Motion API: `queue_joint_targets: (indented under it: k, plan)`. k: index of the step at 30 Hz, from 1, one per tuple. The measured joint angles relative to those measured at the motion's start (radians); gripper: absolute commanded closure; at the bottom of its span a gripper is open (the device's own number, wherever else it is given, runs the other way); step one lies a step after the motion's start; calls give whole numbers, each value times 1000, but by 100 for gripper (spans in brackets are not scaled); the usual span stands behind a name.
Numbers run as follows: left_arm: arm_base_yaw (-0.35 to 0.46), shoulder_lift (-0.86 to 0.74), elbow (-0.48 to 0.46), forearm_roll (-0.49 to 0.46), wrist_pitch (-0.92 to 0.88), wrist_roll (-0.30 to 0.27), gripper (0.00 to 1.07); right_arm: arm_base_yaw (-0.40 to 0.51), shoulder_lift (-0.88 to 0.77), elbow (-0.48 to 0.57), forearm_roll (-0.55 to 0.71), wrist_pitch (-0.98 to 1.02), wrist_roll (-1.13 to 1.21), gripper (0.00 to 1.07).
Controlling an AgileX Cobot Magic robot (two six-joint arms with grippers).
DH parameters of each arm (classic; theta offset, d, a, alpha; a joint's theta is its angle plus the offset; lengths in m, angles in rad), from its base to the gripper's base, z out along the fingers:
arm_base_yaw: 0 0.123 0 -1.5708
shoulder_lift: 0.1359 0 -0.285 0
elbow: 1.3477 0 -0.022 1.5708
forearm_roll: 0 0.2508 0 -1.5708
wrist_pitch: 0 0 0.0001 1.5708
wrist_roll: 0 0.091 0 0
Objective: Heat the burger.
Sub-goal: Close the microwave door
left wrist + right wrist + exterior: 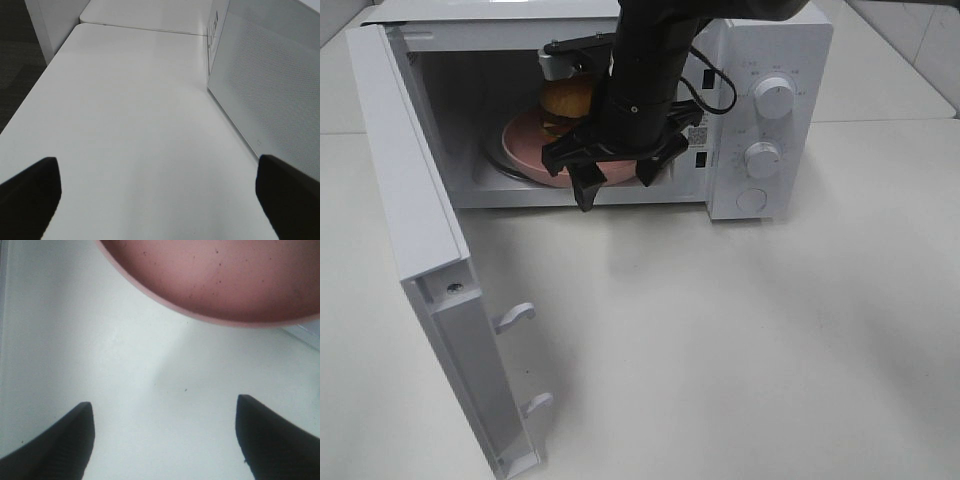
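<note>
The high camera looks steeply down from the near side onto the white table (740,350). The microwave (770,60) stands at the far edge, its door (410,210) swung out to the left.

The left wrist camera sits low over the table (130,130) and faces along it, close beside the door's dotted outer panel (270,85). Table and door are what it shares with the high view.

The right wrist camera rides behind the right gripper (618,185) at the oven's mouth, very near the pink plate (215,275). The high view also shows that plate (525,150).
</note>
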Motion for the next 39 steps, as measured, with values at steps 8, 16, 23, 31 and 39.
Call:
queue_joint_targets:
  k: [8,16,23,31,39]
  plan:
    - [0,0,0,0,0,0,9,0,-46,8,17,114,55,32]
    - [0,0,0,0,0,0,9,0,-106,91,16,215,99,32]
    - [0,0,0,0,0,0,9,0,-198,203,-33,230,153,32]
    - [0,0,0,0,0,0,9,0,-339,354,-171,247,231,32]
    - [0,0,0,0,0,0,9,0,-520,464,-236,224,275,32]
